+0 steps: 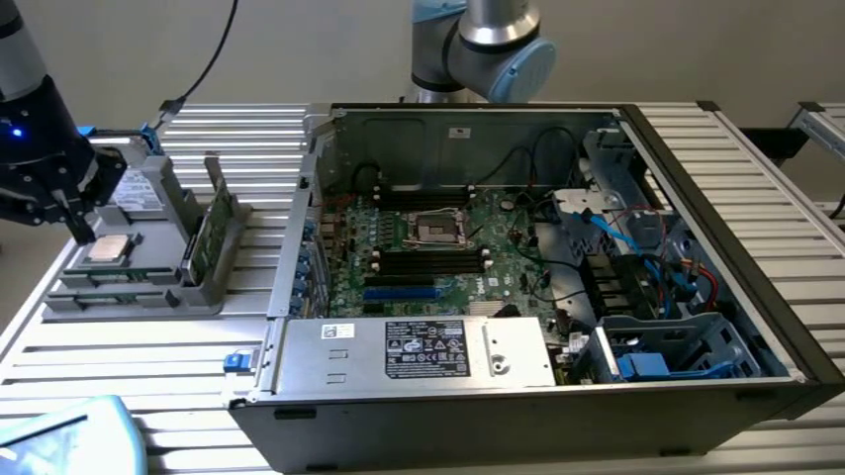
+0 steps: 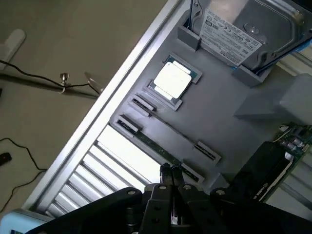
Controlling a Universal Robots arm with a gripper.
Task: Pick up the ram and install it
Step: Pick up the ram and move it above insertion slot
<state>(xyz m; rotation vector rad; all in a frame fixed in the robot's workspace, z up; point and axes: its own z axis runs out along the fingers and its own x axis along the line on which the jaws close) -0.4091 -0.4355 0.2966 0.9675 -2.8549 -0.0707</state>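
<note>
Exterior view: the black gripper point(image 1: 82, 230) hangs over a grey moulded tray point(image 1: 133, 302) on the ribbed aluminium table point(image 1: 133, 366), well apart from the open computer case point(image 1: 396, 426). Wrist view: fingertips clenched on nothing, just above one end of the ram point(image 2: 152, 145), a slim green stick lying in the slot nearest the tray's edge.

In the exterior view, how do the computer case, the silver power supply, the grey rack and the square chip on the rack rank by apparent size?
1. computer case
2-3. grey rack and silver power supply: they look about alike, so not ranked
4. square chip, smallest
</note>
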